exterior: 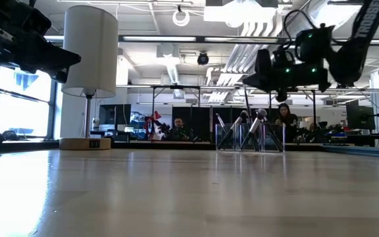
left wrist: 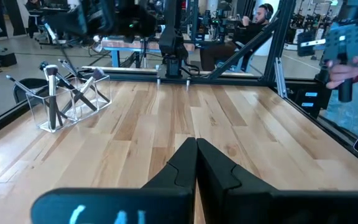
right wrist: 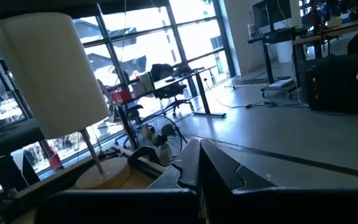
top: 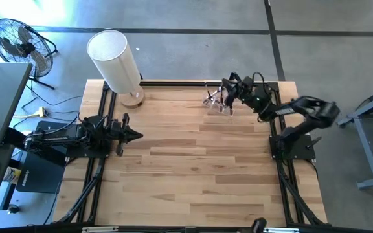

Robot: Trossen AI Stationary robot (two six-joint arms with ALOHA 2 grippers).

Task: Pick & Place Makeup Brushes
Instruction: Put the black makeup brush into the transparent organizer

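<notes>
Wooden table [top: 193, 162] carries the brushes [top: 216, 98] in a clear holder [top: 220, 103] at upper centre-right, right gripper [top: 226, 91] pressed together just above (left gripper [top: 133, 135] likewise, mid-left), so descending closed could topple the holder.

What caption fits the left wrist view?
Shut left gripper faces makeup brushes standing in a clear holder.
</notes>
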